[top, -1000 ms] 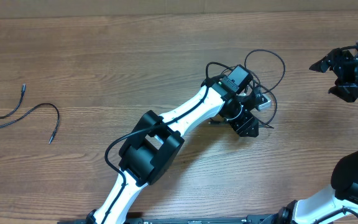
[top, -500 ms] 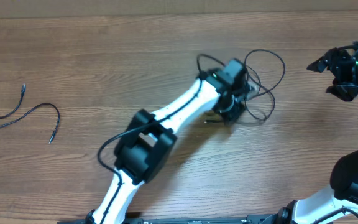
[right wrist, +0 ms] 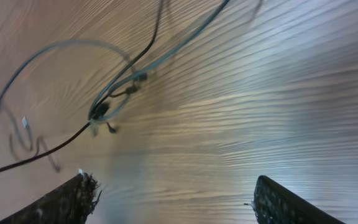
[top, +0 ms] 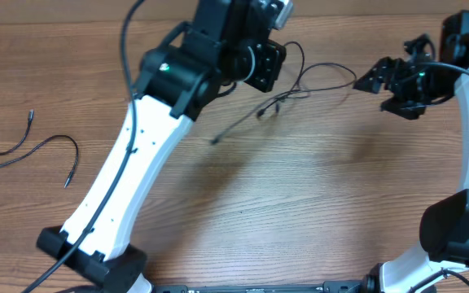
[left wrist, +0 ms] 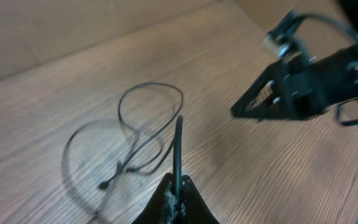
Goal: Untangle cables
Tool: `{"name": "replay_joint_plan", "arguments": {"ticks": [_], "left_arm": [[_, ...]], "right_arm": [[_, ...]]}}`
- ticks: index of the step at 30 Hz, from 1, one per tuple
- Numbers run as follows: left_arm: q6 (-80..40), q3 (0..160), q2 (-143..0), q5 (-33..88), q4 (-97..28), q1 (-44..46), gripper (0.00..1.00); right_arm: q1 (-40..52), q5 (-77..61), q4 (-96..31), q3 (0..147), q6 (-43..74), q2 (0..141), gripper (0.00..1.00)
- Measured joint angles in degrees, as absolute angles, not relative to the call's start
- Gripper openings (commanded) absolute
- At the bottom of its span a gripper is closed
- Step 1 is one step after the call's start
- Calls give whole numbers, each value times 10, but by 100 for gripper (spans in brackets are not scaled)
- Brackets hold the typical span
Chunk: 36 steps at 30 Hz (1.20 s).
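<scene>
In the overhead view, the cables [top: 279, 101] are hung at upper centre from the left tool [top: 263, 65], while a separate strand [top: 31, 150] is laid on the bench [top: 300, 203] at far left. In the left wrist view, one cable is clamped at bottom centre. In the right wrist view, the right tool [right wrist: 176, 199] is spread apart below the cables at upper left.

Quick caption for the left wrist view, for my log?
Left tool pinches a tangled cable held above the table, right tool nearby.

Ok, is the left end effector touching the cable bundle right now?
Touching. The left wrist view shows a strand of the cable bundle running straight into the closed left end effector.
</scene>
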State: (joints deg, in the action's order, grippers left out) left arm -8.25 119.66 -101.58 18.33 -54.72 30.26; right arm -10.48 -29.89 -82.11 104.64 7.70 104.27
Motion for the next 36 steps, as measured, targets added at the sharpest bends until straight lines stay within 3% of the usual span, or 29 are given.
{"name": "replay_joint_plan", "arguments": {"ticks": [13, 36], "left_arm": [[-91, 1196, -914, 168, -534, 254, 4], [-166, 1196, -799, 121, -333, 213, 4]], "right_arm": [[-3, -322, -820, 1046, 76, 1043, 75], [5, -310, -815, 1044, 90, 1043, 75]]}}
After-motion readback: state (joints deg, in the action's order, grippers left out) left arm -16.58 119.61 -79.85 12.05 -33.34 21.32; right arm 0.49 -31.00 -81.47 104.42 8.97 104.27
